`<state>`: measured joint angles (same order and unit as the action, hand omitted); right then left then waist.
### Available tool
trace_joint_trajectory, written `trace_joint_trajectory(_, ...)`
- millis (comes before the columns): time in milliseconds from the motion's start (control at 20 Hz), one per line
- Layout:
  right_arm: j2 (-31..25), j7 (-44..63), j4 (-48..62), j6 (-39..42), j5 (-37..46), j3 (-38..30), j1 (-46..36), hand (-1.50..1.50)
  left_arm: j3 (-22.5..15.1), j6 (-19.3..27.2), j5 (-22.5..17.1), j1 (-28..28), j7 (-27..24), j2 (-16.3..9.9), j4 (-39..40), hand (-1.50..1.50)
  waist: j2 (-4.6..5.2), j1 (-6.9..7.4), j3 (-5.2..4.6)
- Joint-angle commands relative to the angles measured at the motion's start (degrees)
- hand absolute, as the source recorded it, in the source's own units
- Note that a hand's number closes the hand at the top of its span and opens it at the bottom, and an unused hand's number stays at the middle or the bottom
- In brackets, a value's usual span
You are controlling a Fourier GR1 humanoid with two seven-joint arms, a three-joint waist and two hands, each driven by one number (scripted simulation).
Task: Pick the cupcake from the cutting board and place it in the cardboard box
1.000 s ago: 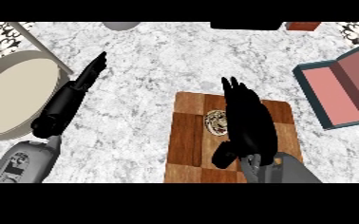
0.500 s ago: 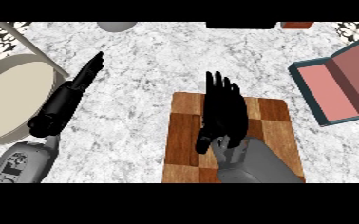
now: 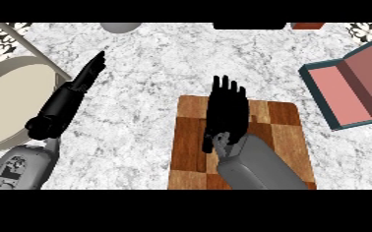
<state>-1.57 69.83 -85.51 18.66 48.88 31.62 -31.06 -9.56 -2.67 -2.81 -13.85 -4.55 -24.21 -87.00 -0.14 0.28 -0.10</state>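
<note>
The wooden checkered cutting board (image 3: 287,128) lies at lower centre. My right hand (image 3: 227,112) hovers flat over its left half, open, fingers straight and pointing away from me. The cupcake does not show; the spot where it sat is under that hand. The cardboard box (image 3: 341,91), teal outside and pink inside, stands open at the right edge, well apart from the hand. My left hand (image 3: 69,98) rests open on the counter at the left, fingers straight, holding nothing.
A large cream plate (image 3: 22,93) sits at the left edge beside the left forearm. A grey round object (image 3: 120,27), a dark object (image 3: 251,25) and a reddish one (image 3: 309,25) line the counter's far edge. Marble counter (image 3: 152,103) spreads between the hands.
The right hand has shifted left and forward over the board, and it now covers the cupcake that showed beside it a second ago. The left arm has stayed still.
</note>
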Motion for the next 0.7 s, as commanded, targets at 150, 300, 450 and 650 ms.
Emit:
trace_joint_trajectory(150,1.50,12.70,2.98,3.23,0.58,-0.83,-1.31,-1.50,-0.79,1.04,1.80,-0.59,1.45,1.93,-0.23,0.00,0.05,-0.02,0.06)
trace_joint_trajectory(300,1.50,12.56,1.68,3.07,-0.39,-0.94,-0.99,-1.50,0.82,-1.71,-0.24,3.39,-0.08,0.05,-2.92,0.00,-0.07,0.30,0.07)
trace_joint_trajectory(450,1.50,8.39,2.12,2.18,1.42,-1.67,2.42,-1.50,-0.15,-0.16,1.64,2.25,0.41,2.31,-1.68,0.00,-0.02,-0.44,0.08)
trace_joint_trajectory(650,1.51,5.79,6.17,0.43,2.07,-2.36,3.37,-1.50,1.06,-1.71,1.37,1.97,-0.37,1.60,-0.24,0.00,0.12,-0.25,0.08)
